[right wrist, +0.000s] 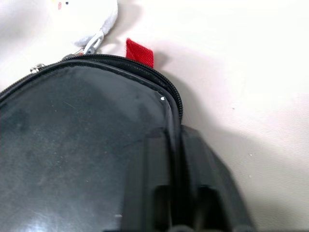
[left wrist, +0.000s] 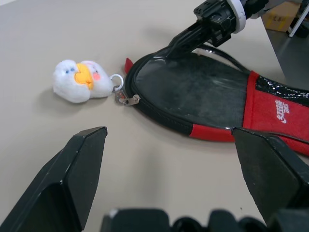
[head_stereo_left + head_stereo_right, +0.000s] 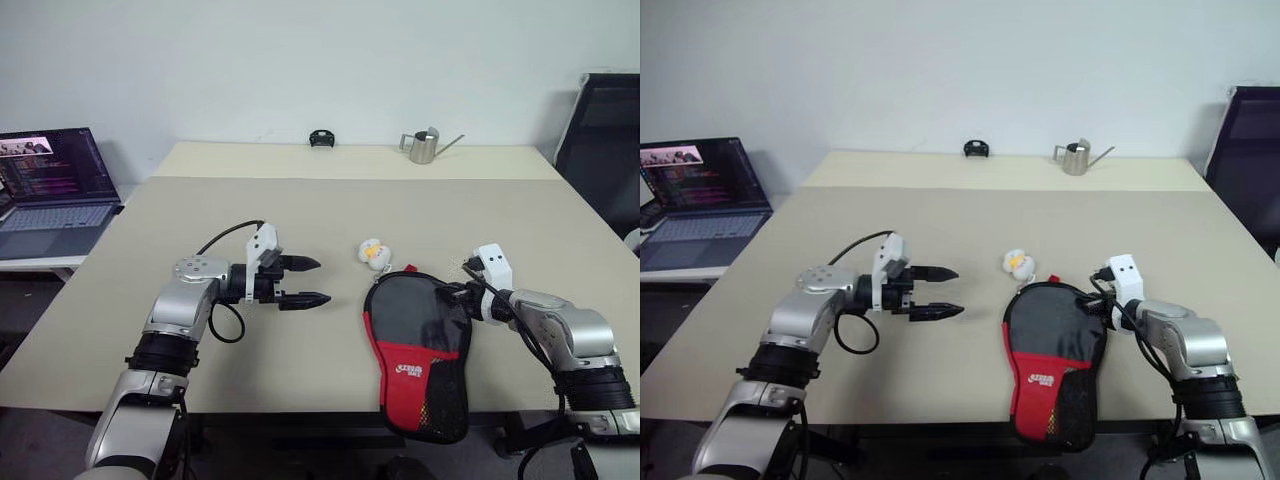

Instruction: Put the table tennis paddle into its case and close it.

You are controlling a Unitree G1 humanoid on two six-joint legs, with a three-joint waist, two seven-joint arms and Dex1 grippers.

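While the case (image 3: 418, 345) lies flat on the near right part of the table (image 3: 330, 215), with its red lower panel and mesh pocket hanging just over the near edge, we see our right gripper (image 3: 462, 293) at the case's far right rim. Its two black fingers (image 1: 166, 188) are pressed together on the edge of the case, right by the zipper track, and the right wrist view shows the rim pinched between them. Our right forearm reaches in from the right, angled toward the left and slightly downward.

We can see a small red tab (image 1: 139, 51) at the far end of the case, and a white and yellow plush charm (image 3: 373, 252) lies just beyond it, hooked to the zipper pull (image 2: 130, 100).

Our left gripper (image 3: 305, 281) hovers above the table to the left of the case, well apart from it, pointing right toward it. Its fingers are spread wide and hold nothing.

We cannot make out the paddle itself.
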